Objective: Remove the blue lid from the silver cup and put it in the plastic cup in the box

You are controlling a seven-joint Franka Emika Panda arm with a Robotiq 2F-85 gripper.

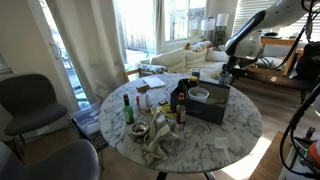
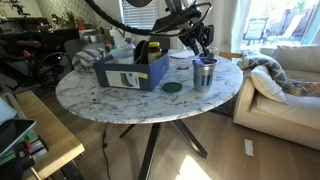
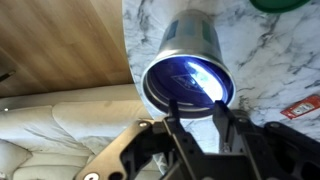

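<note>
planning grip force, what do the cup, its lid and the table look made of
The cup looks like brushed metal, probably steel: silver walls with soft streaked highlights. The lid seems to be glossy blue plastic, though the glare on it leaves that open. The table is white with grey veins, so marble or a marble-look top.

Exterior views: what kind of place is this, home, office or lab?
Most likely a home living room. In an exterior view, a pale sofa sits by tall windows, with a grey armchair drawn up to the round marble table.
</note>
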